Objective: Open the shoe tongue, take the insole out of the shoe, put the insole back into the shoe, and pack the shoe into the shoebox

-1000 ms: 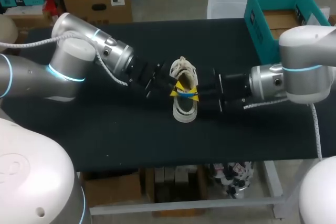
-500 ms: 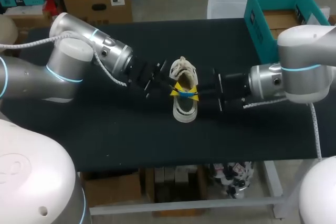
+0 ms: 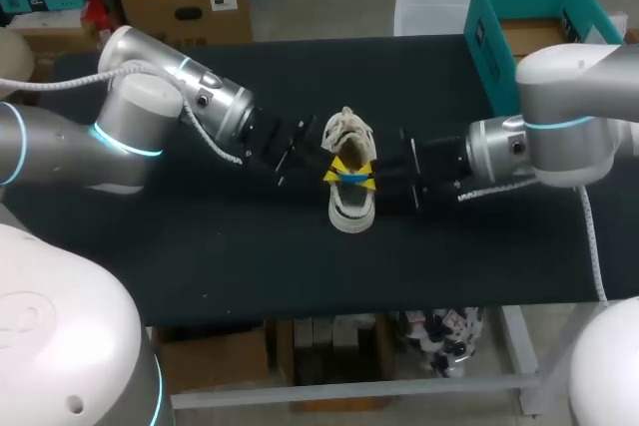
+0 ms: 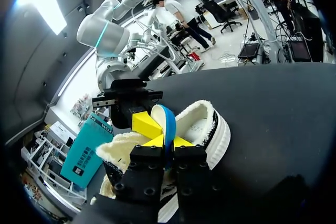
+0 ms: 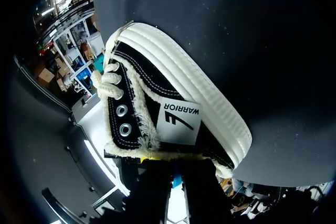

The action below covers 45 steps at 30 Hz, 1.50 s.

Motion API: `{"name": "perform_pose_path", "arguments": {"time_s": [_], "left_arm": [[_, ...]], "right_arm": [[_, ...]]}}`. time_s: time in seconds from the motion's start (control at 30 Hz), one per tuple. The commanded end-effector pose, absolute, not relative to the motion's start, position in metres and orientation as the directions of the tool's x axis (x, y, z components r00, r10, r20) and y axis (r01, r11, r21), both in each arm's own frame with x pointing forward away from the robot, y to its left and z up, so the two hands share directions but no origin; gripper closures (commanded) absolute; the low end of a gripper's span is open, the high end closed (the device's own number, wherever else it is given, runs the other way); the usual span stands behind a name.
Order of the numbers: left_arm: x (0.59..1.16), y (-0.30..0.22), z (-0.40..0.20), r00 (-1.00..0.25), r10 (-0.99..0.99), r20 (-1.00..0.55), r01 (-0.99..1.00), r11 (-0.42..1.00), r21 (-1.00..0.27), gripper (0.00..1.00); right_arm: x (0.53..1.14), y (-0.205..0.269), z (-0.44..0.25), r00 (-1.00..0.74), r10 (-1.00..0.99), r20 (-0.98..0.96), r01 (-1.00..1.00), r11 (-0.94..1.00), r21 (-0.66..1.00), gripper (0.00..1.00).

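Between left gripper (image 4: 168, 141) tips: blue insole (image 4: 169, 118), clamped on edge, standing up out of shoe (image 4: 209, 127) opening. Right gripper (image 3: 367, 180) sat at shoe's other side; it was nearly closed. Shoe lay mid-tabletop (image 3: 200, 236), teal shoebox (image 3: 491, 57) well apart.

Risk: thin pinch could let insole slip or buckle; unsteadied shoe could drag along.

Left wrist view showed pinch; right wrist view showed shoe's outer side and eyelets (image 5: 124, 119).
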<state>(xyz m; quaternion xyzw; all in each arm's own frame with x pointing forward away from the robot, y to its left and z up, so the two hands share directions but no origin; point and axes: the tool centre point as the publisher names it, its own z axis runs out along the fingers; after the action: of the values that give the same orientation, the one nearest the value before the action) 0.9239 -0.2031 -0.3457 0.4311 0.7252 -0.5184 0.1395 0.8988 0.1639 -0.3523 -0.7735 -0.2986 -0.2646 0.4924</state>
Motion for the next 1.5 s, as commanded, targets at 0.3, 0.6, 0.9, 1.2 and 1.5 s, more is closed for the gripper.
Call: {"name": "perform_pose_path", "arguments": {"time_s": [0.3,0.6,0.9,1.2,1.5], "left_arm": [[0.922,-0.21,-0.346,-0.575,0.489,-0.656,0.776,0.072,-0.627,1.0],[0.92,-0.209,-0.346,-0.576,0.488,-0.656,0.778,0.082,-0.623,1.0],[0.919,-0.207,-0.344,-0.572,0.479,-0.665,0.782,0.074,-0.619,1.0],[0.918,-0.207,-0.343,-0.569,0.477,-0.67,0.784,0.068,-0.617,1.0],[0.911,-0.204,-0.334,-0.561,0.502,-0.658,0.784,0.066,-0.617,0.47]], "right_arm": [[0.875,0.163,-0.331,0.644,0.223,0.732,0.746,-0.397,-0.535,0.74],[0.871,0.168,-0.33,0.641,0.249,0.726,0.751,-0.397,-0.527,0.8],[0.875,0.17,-0.336,0.661,0.259,0.704,0.737,-0.406,-0.541,0.8],[0.88,0.168,-0.34,0.674,0.255,0.693,0.723,-0.417,-0.55,1.0],[0.876,0.168,-0.339,0.644,0.273,0.715,0.747,-0.428,-0.509,1.0]]}}
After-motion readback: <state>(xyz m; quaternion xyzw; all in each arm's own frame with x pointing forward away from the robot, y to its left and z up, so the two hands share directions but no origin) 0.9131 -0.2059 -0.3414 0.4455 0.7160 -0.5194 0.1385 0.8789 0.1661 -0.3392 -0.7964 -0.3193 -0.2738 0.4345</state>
